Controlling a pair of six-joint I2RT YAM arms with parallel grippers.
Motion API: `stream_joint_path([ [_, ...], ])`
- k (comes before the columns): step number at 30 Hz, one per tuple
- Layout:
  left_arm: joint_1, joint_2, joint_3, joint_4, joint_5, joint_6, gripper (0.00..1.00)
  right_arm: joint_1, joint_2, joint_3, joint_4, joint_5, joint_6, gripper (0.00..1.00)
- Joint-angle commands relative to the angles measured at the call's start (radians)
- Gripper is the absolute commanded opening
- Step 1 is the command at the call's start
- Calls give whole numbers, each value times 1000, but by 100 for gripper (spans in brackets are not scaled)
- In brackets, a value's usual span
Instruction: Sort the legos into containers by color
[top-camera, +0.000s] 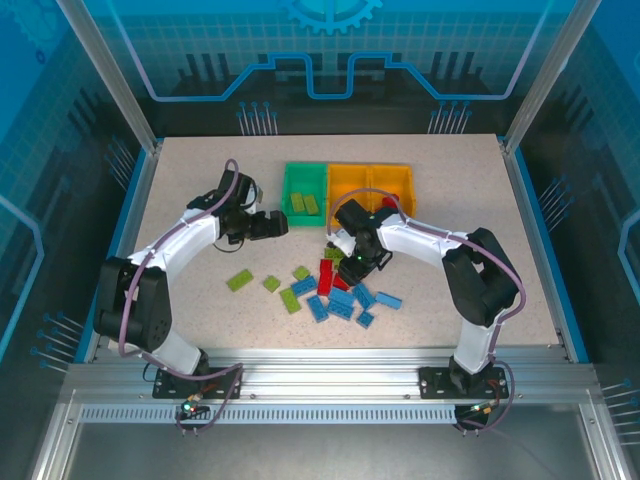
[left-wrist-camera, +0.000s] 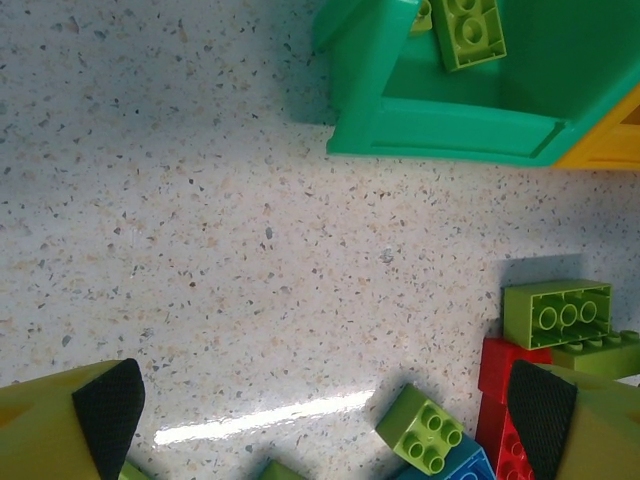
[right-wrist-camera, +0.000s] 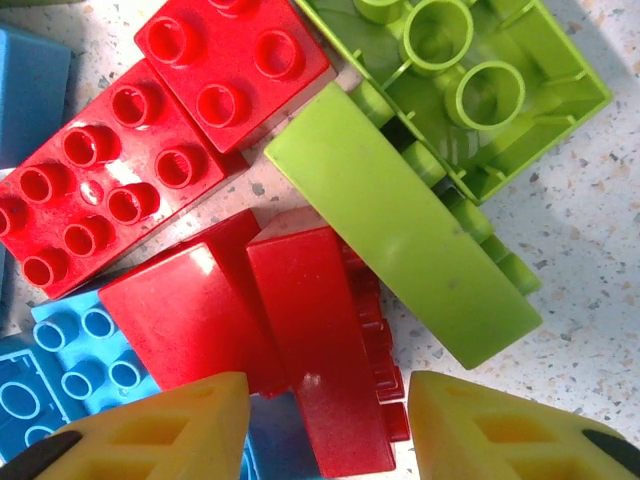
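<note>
The green bin holds two lime legos and joins two orange-yellow bins. Lime, blue and red legos lie in a loose pile at the table's middle. My left gripper hovers open over bare table just left of the green bin, its pads wide apart with nothing between. My right gripper is down in the pile, open. In the right wrist view its fingers straddle a red lego lying on its side, with gaps on both sides. A lime lego leans against it.
More red legos and blue ones crowd the right gripper's left side. An upturned lime lego and a small lime one sit near the left gripper's right finger. Loose lime legos lie at front left.
</note>
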Motion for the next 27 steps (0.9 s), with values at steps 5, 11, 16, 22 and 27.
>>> stream_joint_path([
  [5,11,-36,-26,7,13,-14,98,-17,-39,-46,-18,-28,-5,62],
  [11,11,-36,-33,13,19,-23,98,-19,-49,-43,-18,-33,-22,64],
  [16,13,-47,-39,11,14,-18,98,-20,-24,-31,-26,-18,-42,59],
  [22,12,-55,-45,7,8,-21,98,-82,-39,-34,7,-92,-3,56],
  [27,13,-48,-47,10,9,-20,98,-113,-60,-41,3,-107,-3,57],
])
